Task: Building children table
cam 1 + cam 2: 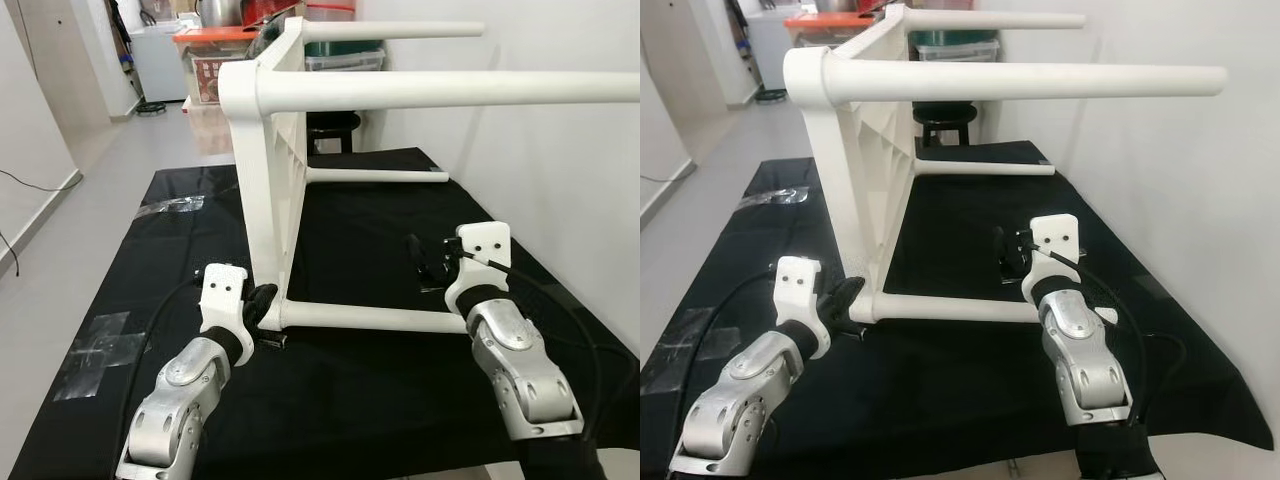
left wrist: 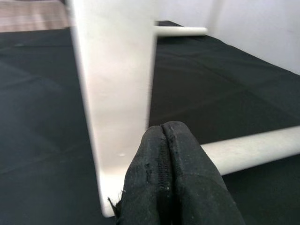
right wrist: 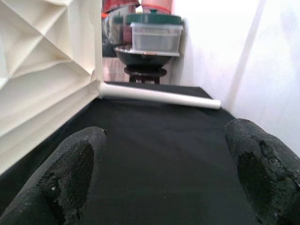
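A white plastic children's table (image 1: 270, 160) lies on its side on the black cloth (image 1: 350, 400), its top standing upright and its round legs pointing to the right. The two lower legs (image 1: 370, 318) rest on the cloth; two upper legs (image 1: 450, 88) stick out in the air. My left gripper (image 1: 262, 305) is shut, its tips pressed against the near bottom corner of the tabletop where the leg joins, holding nothing. My right gripper (image 1: 425, 258) is open, reaching over the near lower leg short of its free end, between the two lower legs.
A white wall (image 1: 560, 170) runs close along the right. A black stool (image 1: 330, 128) and stacked plastic storage boxes (image 1: 215, 60) stand beyond the cloth's far end. Tape patches (image 1: 100, 345) lie on the cloth's left side. Bare floor lies to the left.
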You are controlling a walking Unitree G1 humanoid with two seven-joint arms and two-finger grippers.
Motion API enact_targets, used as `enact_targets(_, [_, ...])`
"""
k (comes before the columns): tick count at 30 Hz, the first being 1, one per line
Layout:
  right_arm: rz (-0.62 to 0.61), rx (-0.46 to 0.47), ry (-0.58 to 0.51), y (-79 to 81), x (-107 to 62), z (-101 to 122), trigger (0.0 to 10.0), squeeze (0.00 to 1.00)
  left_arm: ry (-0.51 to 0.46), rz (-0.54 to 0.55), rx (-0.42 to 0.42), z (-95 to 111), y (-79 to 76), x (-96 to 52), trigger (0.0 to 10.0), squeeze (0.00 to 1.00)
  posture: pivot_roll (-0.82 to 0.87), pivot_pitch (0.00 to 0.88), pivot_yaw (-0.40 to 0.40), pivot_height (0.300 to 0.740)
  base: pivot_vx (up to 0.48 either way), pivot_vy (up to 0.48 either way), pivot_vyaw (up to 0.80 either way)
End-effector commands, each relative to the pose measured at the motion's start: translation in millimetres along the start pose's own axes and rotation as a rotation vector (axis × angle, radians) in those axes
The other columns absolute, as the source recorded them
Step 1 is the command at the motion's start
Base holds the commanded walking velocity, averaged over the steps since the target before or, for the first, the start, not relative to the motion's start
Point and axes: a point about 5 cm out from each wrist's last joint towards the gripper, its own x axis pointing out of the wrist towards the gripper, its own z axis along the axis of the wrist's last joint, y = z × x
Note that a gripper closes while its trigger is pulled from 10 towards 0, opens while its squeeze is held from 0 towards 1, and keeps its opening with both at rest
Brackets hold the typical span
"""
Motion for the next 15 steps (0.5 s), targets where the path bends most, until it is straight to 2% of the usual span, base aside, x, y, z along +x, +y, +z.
enact_targets(1, [0.003,0.006,-0.006,2.1,-0.6,0.9,10.0,0.0,-0.002,-0.004,0.031,-0.5,0.2,-2.7,10.0,0.0,-0.02,0.0,0.002,0.74,0.0,-0.469,0.0])
enact_targets(5, [0.017,0.019,-0.015,3.6,-0.9,2.3,10.0,0.0,0.007,-0.023,0.061,-1.1,-2.4,-1.0,10.0,0.0,-0.02,0.0,0.005,0.74,0.0,-0.469,0.0])
enact_targets(9, [0.03,0.017,-0.017,5.0,-1.2,2.7,10.0,0.0,-0.004,-0.014,0.039,0.2,-3.5,0.1,10.0,0.0,-0.02,0.0,0.004,0.74,0.0,-0.303,0.0])
enact_targets(15, [0.041,0.015,-0.016,5.7,-1.6,2.9,10.0,0.0,-0.004,0.017,0.037,0.8,-0.4,1.0,10.0,0.0,-0.02,0.0,0.002,0.74,0.0,0.0,0.0])
